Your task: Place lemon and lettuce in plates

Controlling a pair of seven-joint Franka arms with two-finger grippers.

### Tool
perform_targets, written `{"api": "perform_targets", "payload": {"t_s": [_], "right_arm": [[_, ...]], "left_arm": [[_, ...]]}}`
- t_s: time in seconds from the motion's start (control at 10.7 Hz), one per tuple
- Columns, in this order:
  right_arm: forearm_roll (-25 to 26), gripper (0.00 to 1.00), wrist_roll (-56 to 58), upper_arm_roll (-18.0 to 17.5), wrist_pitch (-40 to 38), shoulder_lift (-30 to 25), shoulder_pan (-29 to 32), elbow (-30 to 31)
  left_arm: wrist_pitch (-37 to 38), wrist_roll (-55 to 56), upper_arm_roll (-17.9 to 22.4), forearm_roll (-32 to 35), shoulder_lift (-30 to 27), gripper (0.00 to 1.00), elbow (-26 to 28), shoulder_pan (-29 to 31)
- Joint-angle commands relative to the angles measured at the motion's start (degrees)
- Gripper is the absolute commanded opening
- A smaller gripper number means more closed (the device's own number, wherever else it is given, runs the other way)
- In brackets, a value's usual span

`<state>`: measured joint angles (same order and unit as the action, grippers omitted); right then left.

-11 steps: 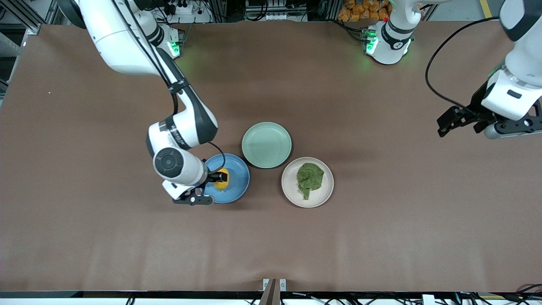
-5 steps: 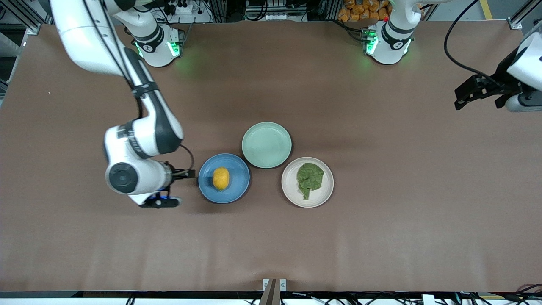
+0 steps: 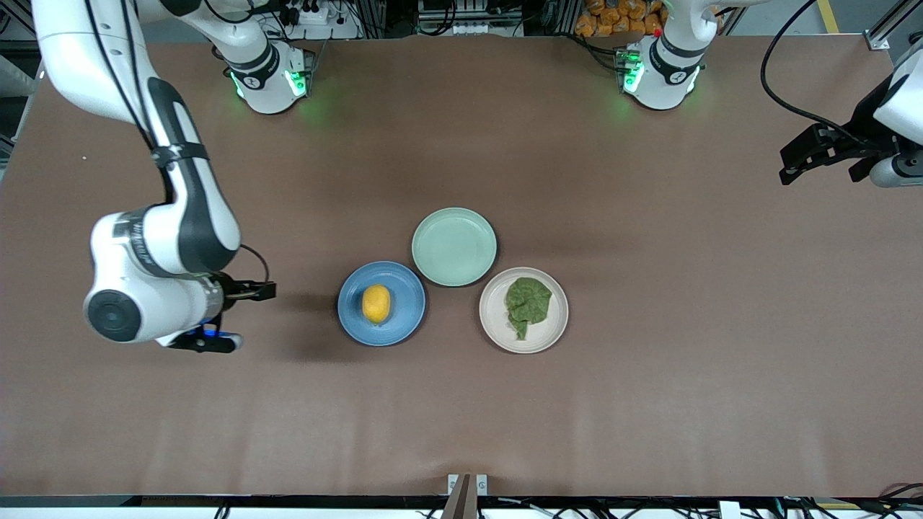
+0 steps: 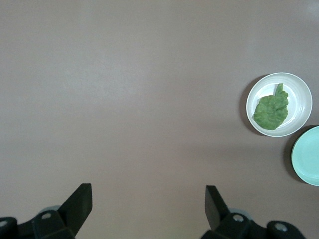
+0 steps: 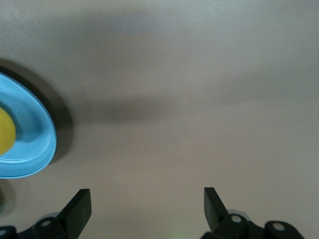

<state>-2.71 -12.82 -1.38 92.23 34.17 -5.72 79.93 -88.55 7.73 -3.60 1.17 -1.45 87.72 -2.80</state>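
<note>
Both claws stand with their jaws spread wide and nothing between them. Up in the air, the right claw [image 3: 249,311] hangs over bare tabletop [image 3: 461,418] toward the right arm's end, well apart from the blue plate [image 3: 404,321]; in the right wrist view its two dark fingers [image 5: 79,206] frame plain brown surface, with the blue plate's rim [image 5: 42,149] and a sliver of the lemon [image 5: 5,137] at the edge. Over the left arm's end of the tabletop hangs the left claw [image 3: 807,155], well apart from all three plates; its wrist view shows its fingers [image 4: 79,201] apart over bare surface, with the white plate [image 4: 299,87], the lettuce [image 4: 270,109] and part of the mint-green plate [image 4: 306,157] farther off.

On the blue plate lies the lemon [image 3: 376,303], near its middle. On the cream-white plate [image 3: 551,331] lies the lettuce [image 3: 528,303], a dark green crumpled leaf with its stem end pointing toward the front camera. These two plates sit side by side, the blue one toward the right arm's end. Farther from the front camera sits the mint-green plate [image 3: 454,246], between them and just beside both.
</note>
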Motion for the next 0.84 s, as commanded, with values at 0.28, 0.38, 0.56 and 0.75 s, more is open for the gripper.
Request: {"api": "perform_targets", "payload": {"t_s": [0.28, 0.38, 0.56, 0.75], "right_arm": [[7.9, 1.00, 0.0, -1.0, -1.1, -8.9, 1.0, 0.7], [7.8, 1.00, 0.1, -0.9, -1.2, -10.5, 1.6, 0.6], [7.5, 1.00, 0.1, -1.3, -1.4, -14.0, 1.6, 0.5], [7.5, 1.00, 2.3, -0.9, -1.5, -15.7, 1.7, 0.5]], "left_arm": [[2.7, -1.8, -0.7, -1.3, 0.0, 1.00, -1.5, 0.2], [3.7, -1.8, -0.8, -1.0, 0.0, 1.00, -1.5, -0.1], [4.8, -1.4, -2.1, -1.2, 0.0, 1.00, -1.5, -0.1], [4.8, -1.8, -2.3, -1.2, 0.0, 1.00, -1.6, -0.2]]}}
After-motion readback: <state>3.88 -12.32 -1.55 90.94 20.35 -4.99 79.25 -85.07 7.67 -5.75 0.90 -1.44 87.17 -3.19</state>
